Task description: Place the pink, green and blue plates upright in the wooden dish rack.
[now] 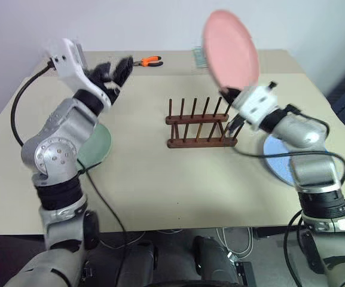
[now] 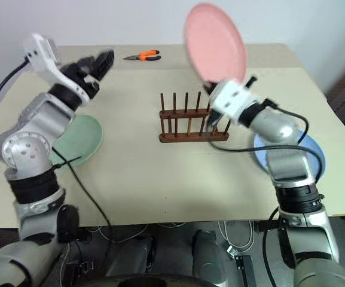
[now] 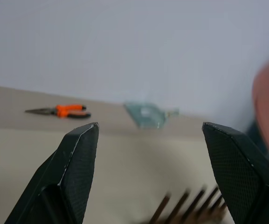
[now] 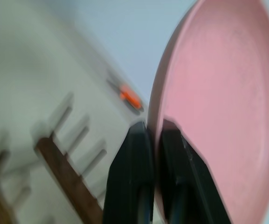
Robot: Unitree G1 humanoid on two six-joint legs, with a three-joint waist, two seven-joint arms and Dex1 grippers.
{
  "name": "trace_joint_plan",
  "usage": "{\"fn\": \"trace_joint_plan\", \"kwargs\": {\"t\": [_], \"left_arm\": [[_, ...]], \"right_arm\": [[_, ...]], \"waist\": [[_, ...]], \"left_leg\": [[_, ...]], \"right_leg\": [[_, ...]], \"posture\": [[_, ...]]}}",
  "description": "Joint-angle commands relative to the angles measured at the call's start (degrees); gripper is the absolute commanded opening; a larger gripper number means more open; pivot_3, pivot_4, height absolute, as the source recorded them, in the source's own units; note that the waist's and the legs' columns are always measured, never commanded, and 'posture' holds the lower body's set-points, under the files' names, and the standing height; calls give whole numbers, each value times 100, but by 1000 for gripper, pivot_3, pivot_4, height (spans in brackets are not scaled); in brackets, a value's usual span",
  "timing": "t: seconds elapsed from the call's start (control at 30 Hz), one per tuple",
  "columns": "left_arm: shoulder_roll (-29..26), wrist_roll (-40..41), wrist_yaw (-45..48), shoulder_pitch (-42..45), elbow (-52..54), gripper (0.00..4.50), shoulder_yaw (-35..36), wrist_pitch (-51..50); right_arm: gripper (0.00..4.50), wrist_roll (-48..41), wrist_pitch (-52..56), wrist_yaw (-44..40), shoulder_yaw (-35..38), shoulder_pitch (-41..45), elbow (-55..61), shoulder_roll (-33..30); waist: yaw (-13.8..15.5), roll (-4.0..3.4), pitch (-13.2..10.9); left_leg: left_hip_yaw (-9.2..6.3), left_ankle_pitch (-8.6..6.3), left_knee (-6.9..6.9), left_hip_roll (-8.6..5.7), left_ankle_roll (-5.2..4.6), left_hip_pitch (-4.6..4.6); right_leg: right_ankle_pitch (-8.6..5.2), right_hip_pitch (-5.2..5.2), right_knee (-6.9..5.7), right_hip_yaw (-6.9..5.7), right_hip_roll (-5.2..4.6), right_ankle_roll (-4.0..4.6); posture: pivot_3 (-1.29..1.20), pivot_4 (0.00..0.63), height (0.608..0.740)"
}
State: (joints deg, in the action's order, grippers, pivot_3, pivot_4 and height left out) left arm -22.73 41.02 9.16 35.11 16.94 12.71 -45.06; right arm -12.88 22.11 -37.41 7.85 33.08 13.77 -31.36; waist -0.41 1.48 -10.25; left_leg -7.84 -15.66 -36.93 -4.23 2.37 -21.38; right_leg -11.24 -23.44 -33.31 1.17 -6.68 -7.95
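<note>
Pink plate: round, matte salmon, upright in right end effector.

Beige table with rack, green plate, blue plate, pliers.

A beige table stands against a plain white wall.

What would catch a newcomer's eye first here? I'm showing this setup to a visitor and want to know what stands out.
The pink plate stands out most: the right gripper pinches its lower rim and holds it on edge in the air above the right end of the wooden dish rack, whose slots hold nothing. The left gripper is raised with its fingers apart, holding nothing. The green plate and blue plate lie flat on the table on either side.
</note>
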Motion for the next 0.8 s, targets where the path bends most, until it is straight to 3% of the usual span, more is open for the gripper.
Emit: {"fn": "trace_joint_plan", "kwargs": {"t": [0.03,0.1,0.2,0.77,0.8], "left_arm": [[-908,-398,2031,-964,756,3611,-1166,650],[-1242,-344,2765,-1427,999,3611,-1506,773],[-1287,-163,3150,-1689,1160,3611,-1588,796],[-1031,-18,3230,-1784,1449,3611,-1668,536],[-1065,-89,3229,-1810,1460,3671,-1706,548]], "right_arm": [[0,-3045,2150,229,1406,377,455,208],[0,-3667,2685,474,1681,423,395,210],[0,-3938,3025,695,1732,369,340,86],[0,-4102,3123,661,1571,150,-709,-210],[343,-4007,3029,644,1540,148,-732,-231]], "waist": [[-23,-11,-2],[-26,-24,-9],[-18,-34,-16],[-24,-43,-16],[-24,-43,-16]], "left_leg": [[2,-2,4,5,-3,0],[6,-6,6,8,-10,0],[5,-7,7,11,-12,-2],[15,-8,4,9,-16,-2],[15,-8,4,9,-16,-2]], "right_leg": [[-7,0,6,1,0,23],[-8,-2,8,4,-1,27],[-8,-4,9,1,-1,32],[-7,-4,10,0,-2,26],[-7,-4,10,0,-2,26]], "posture": [[0,150,740],[0,150,740],[0,150,740],[0,150,740],[0,150,740]]}}
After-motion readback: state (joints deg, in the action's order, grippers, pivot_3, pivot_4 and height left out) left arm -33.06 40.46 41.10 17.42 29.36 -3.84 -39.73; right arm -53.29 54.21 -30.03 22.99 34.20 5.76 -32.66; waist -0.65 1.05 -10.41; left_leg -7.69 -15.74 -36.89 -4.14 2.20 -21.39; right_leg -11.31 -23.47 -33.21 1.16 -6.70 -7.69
